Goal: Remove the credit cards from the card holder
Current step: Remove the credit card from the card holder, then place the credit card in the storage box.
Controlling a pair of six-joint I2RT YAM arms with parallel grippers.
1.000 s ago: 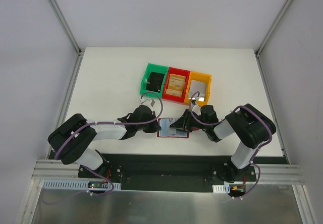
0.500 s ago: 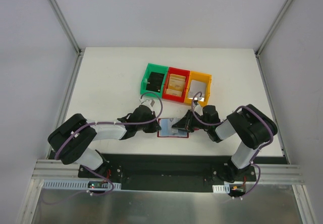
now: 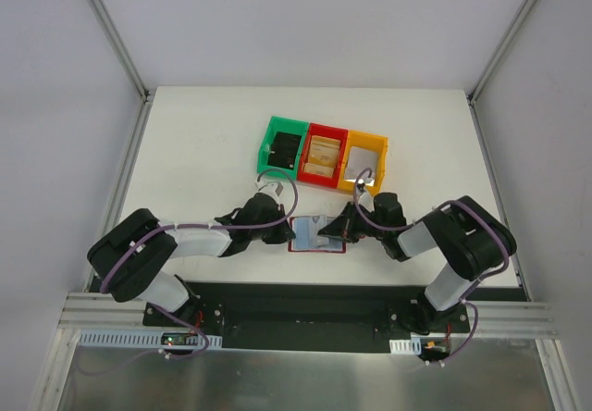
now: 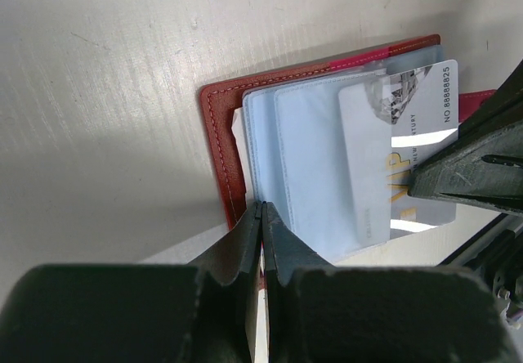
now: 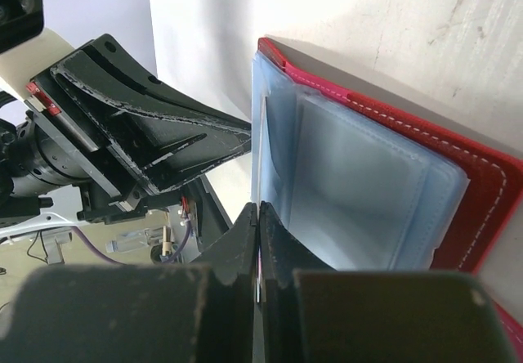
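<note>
The card holder [image 3: 305, 235] lies open on the white table, dark red with grey-blue panels [image 4: 310, 159]. A silver credit card [image 4: 409, 134] sticks out of its left pocket. My right gripper [image 5: 258, 208] is shut on that card's outer edge, which shows as a thin sliver between the jaws. From above, the right gripper [image 3: 326, 235] sits over the holder's right half. My left gripper [image 4: 261, 205] is shut, with its tips against the holder's left side by the panel edge. In the top view the left gripper [image 3: 285, 235] is at the holder's left border.
Three small bins stand in a row behind the holder: green [image 3: 268, 139], red [image 3: 317, 181] and yellow [image 3: 368, 137]. Both arms reach in low from either side. The black base rail runs along the table's near edge.
My right gripper has closed onto the card's edge, and its arm has shifted slightly. The left gripper and the holder have stayed put.
</note>
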